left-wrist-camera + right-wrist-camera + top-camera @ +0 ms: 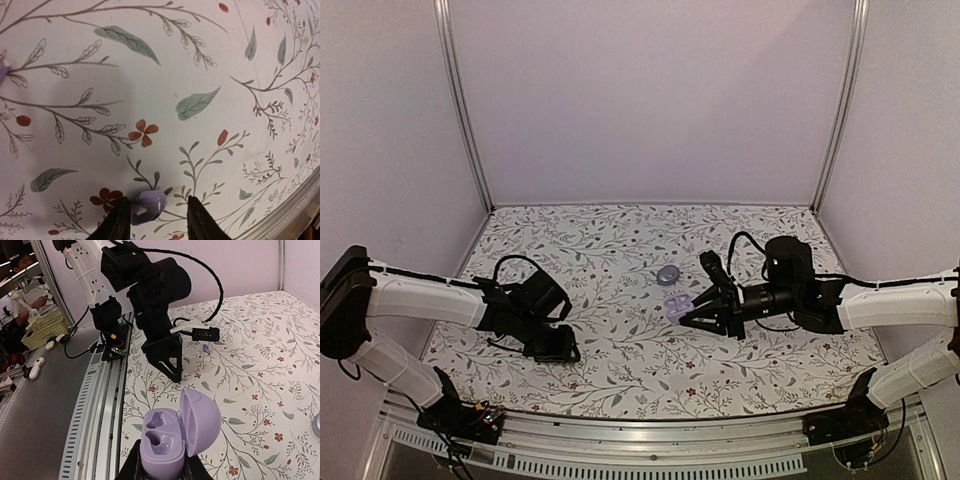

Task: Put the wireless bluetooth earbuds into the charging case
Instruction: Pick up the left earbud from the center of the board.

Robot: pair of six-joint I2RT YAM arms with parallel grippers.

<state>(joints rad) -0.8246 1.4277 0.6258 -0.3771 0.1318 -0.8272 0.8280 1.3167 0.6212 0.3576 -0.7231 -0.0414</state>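
One open charging case [162,450], one earbud [149,202] at left claw [158,206]

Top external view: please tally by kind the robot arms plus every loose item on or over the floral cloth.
White-and-black robot arms: 2
Glossy lavender clamshell charging case: 1
Small rounded greyish-lavender object: 1
Total: 4
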